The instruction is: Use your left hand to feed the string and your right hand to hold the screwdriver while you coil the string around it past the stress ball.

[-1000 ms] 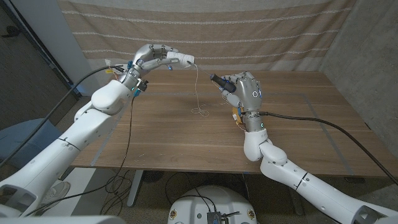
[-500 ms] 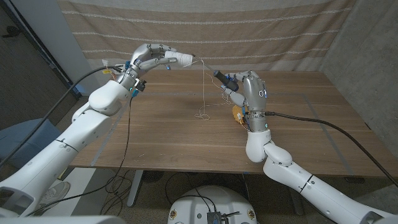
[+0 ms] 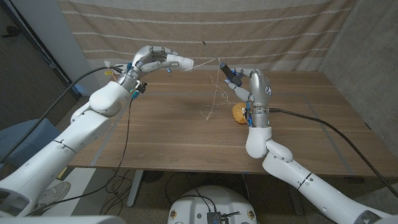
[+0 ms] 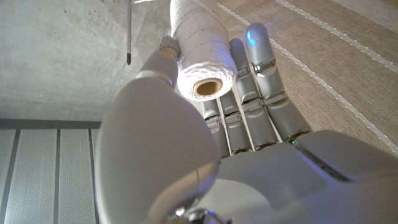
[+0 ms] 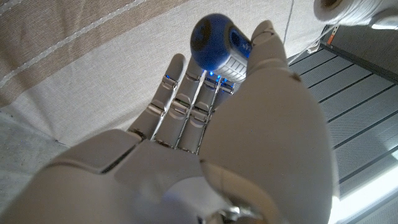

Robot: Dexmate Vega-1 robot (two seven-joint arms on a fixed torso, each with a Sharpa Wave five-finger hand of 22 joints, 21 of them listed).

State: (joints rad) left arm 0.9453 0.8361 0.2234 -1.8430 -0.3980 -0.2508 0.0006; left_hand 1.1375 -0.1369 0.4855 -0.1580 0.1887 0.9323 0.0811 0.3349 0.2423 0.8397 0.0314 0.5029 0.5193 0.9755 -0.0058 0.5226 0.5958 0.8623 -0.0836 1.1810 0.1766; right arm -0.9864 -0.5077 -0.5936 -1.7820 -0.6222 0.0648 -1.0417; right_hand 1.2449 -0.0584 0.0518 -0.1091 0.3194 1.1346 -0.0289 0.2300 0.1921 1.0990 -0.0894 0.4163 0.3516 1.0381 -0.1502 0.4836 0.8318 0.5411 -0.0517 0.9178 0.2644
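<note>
In the head view my left hand [image 3: 152, 59] is raised above the table's far left and grips a white spool of string [image 3: 181, 62]. The string [image 3: 214, 99] runs from the spool towards the screwdriver [image 3: 228, 70], then hangs in loose loops down to the table. My right hand [image 3: 258, 84] stands upright, holding the screwdriver by its blue-and-black handle. An orange stress ball [image 3: 239, 112] lies on the table just below that hand. The left wrist view shows the spool [image 4: 202, 62] against my left hand's fingers [image 4: 258, 93]. The right wrist view shows the handle's blue end [image 5: 214, 46] in my right hand [image 5: 217, 143].
The wooden table [image 3: 161, 137] stands before a striped cloth backdrop [image 3: 261, 31]. A black cable [image 3: 127, 137] hangs from my left arm across the table's left part. Another cable [image 3: 311, 120] trails from my right wrist.
My right hand has risen and turned with the screwdriver, uncovering more of the stress ball. The string's loose loops have dragged right across the table. My left hand has barely moved.
</note>
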